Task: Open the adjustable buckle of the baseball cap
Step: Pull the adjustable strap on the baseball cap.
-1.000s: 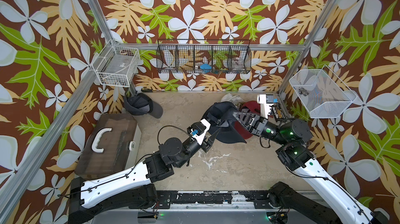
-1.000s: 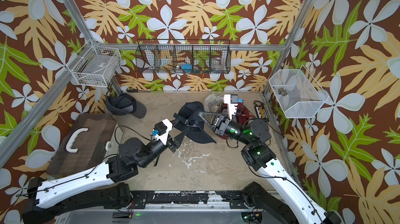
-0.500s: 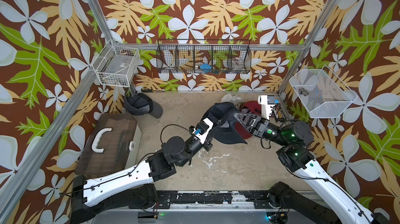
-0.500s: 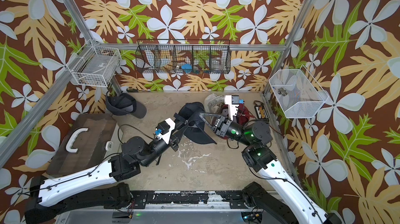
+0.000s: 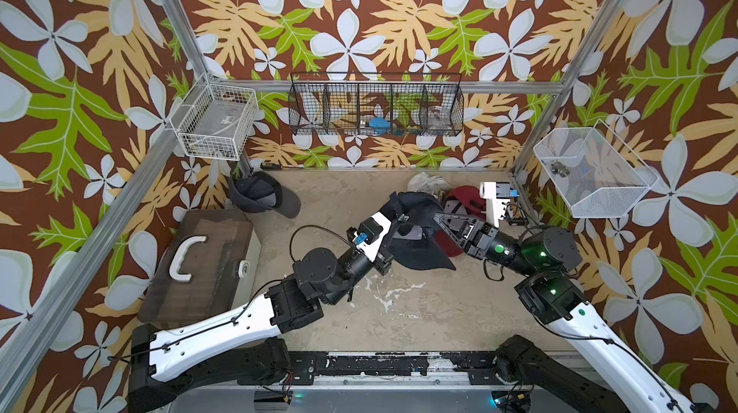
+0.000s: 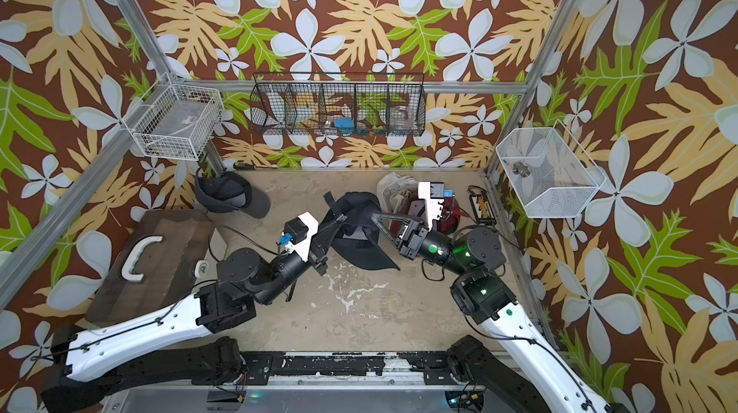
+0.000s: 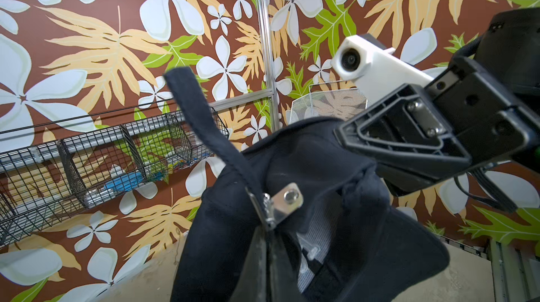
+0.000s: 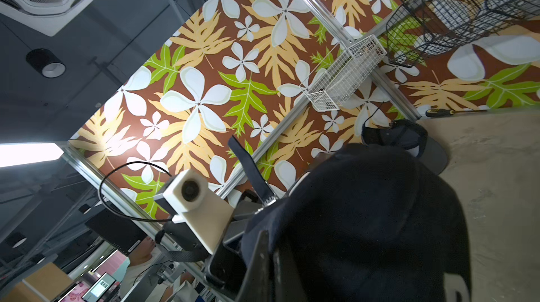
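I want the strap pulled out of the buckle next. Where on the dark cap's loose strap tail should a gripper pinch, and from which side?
Probably pinch the strap tail across its flat faces, midway along, coming from the open side away from the cap. It sticks out free beyond the silver buckle, which the left gripper clamps.

Can't tell the small bits inside the black wire basket [image 5: 319, 127], and losing the strap [image 7: 203, 122] tip to blur up close.
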